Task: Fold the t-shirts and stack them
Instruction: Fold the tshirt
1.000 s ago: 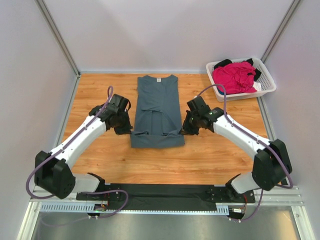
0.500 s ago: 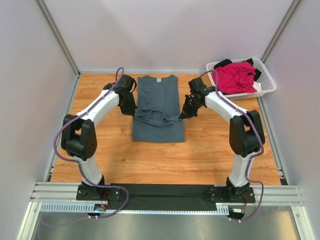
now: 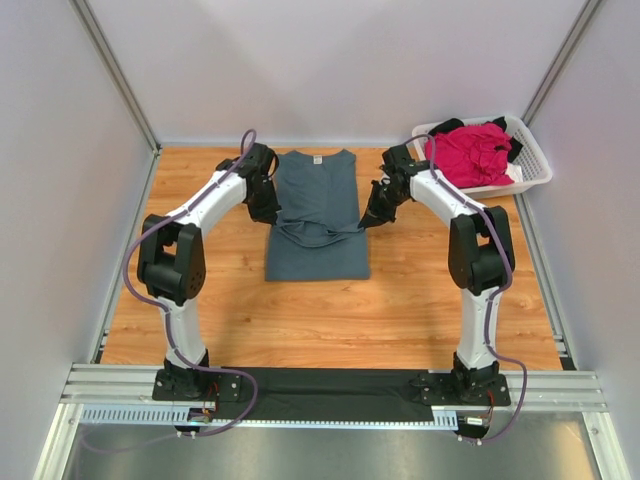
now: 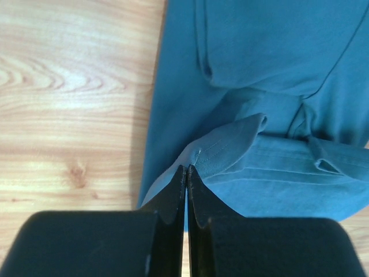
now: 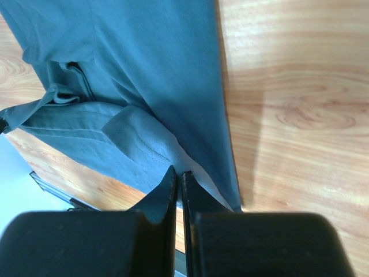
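Pinching a hem corner of the slate blue-grey t-shirt (image 4: 271,69), your left gripper (image 4: 185,178) has its fingers pressed together on the cloth. Your right gripper (image 5: 177,180) clamps the opposite hem corner the same way. Between them the hem hangs raised over the middle of the shirt, which lies on the wooden table (image 3: 420,300), collar toward the far wall. Well apart, at the far right, the white basket (image 3: 535,168) holds a magenta-pink t-shirt (image 3: 468,152) and a black t-shirt (image 3: 445,127).
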Controlling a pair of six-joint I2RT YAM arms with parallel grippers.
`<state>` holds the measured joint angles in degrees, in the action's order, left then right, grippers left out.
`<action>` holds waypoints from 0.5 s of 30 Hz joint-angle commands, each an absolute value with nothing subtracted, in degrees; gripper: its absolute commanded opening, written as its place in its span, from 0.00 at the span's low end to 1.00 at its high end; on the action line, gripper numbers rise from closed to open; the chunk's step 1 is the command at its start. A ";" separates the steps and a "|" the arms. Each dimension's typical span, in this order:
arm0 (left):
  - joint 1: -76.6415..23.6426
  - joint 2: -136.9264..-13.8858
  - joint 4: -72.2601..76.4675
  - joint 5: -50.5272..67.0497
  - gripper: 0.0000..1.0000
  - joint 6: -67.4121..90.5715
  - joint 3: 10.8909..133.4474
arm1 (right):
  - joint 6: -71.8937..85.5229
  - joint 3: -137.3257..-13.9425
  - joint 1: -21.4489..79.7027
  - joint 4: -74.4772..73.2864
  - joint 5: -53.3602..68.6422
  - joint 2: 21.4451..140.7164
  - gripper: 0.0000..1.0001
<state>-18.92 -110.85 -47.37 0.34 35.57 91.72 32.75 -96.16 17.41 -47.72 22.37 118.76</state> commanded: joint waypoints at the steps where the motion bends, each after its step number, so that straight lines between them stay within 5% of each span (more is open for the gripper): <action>1: -18.72 -112.41 -46.31 1.49 0.00 33.75 95.62 | 30.68 -101.07 16.44 -49.56 24.78 120.76 0.00; 15: -18.55 -121.02 -50.53 -1.48 0.00 34.80 101.07 | 27.77 -108.63 14.85 -53.70 25.14 129.19 0.05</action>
<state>-18.85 -120.64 -48.66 0.51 34.76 98.26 29.54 -105.14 15.20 -51.72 24.58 127.44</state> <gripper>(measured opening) 0.006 0.042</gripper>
